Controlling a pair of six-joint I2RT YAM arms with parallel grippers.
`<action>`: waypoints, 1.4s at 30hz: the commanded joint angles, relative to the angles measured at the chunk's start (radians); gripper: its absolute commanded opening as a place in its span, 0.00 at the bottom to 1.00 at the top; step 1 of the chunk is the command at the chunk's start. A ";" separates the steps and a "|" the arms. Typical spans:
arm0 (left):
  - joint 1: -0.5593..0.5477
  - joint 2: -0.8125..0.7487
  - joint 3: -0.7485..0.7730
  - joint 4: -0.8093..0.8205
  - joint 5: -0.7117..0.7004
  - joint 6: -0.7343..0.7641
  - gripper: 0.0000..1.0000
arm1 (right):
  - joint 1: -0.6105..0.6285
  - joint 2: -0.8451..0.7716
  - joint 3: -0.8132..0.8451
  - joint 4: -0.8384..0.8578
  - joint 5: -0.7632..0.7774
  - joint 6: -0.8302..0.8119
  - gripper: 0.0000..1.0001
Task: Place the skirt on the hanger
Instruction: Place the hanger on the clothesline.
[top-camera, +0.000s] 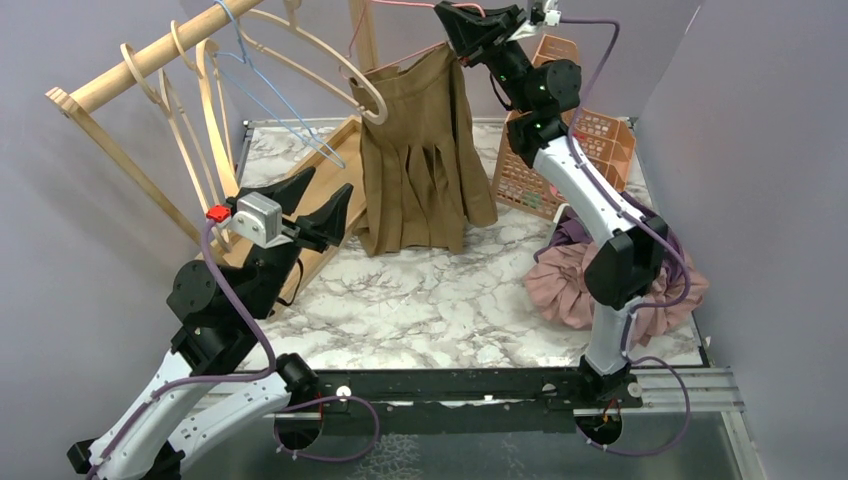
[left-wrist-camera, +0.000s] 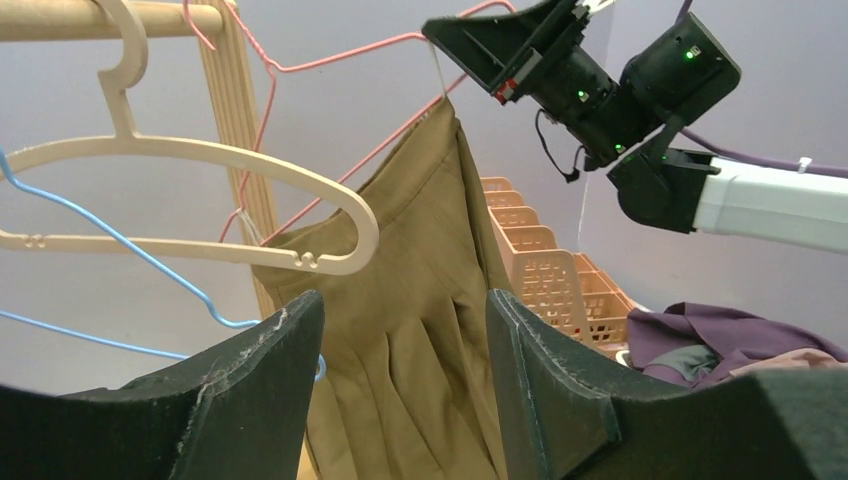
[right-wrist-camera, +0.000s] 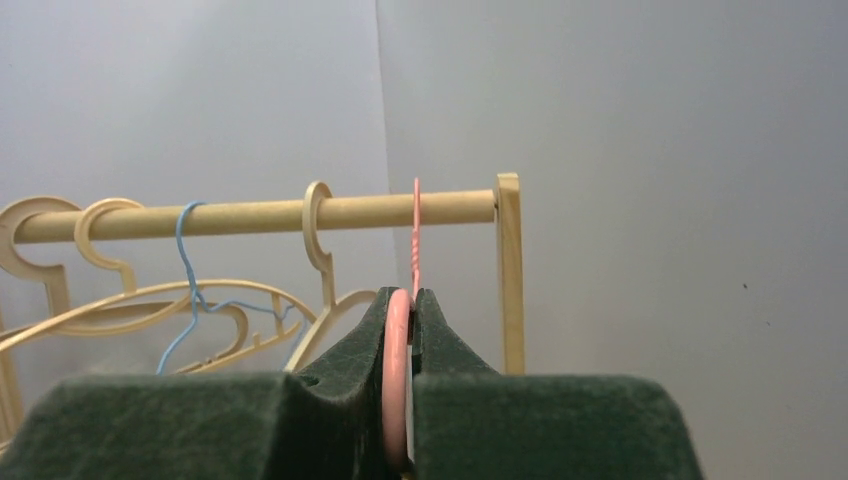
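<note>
The right gripper (right-wrist-camera: 400, 305), clamped on the pink hanger (right-wrist-camera: 397, 390), holds it high so the skirt (top-camera: 420, 150) hangs straight. The left gripper (top-camera: 315, 200) hovers alongside, jaws apart.

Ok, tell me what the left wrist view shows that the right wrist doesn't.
Left wrist only: the brown pleated skirt hanging under the right gripper, the orange plastic baskets, the open left gripper. Right wrist only: the pink wire hanger clamped between the right gripper's fingers, close up. Both: that hanger, the wooden rail, the blue wire hanger, a cream curved hanger.
</note>
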 joint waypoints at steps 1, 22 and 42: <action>-0.004 -0.016 -0.011 0.001 -0.033 -0.044 0.63 | 0.040 0.040 0.143 0.158 0.072 0.006 0.01; -0.004 -0.023 -0.046 -0.010 -0.044 -0.067 0.63 | 0.109 0.255 0.477 0.102 0.132 -0.068 0.01; -0.004 -0.037 -0.051 -0.026 -0.050 -0.091 0.63 | 0.114 0.322 0.367 0.170 0.072 -0.079 0.01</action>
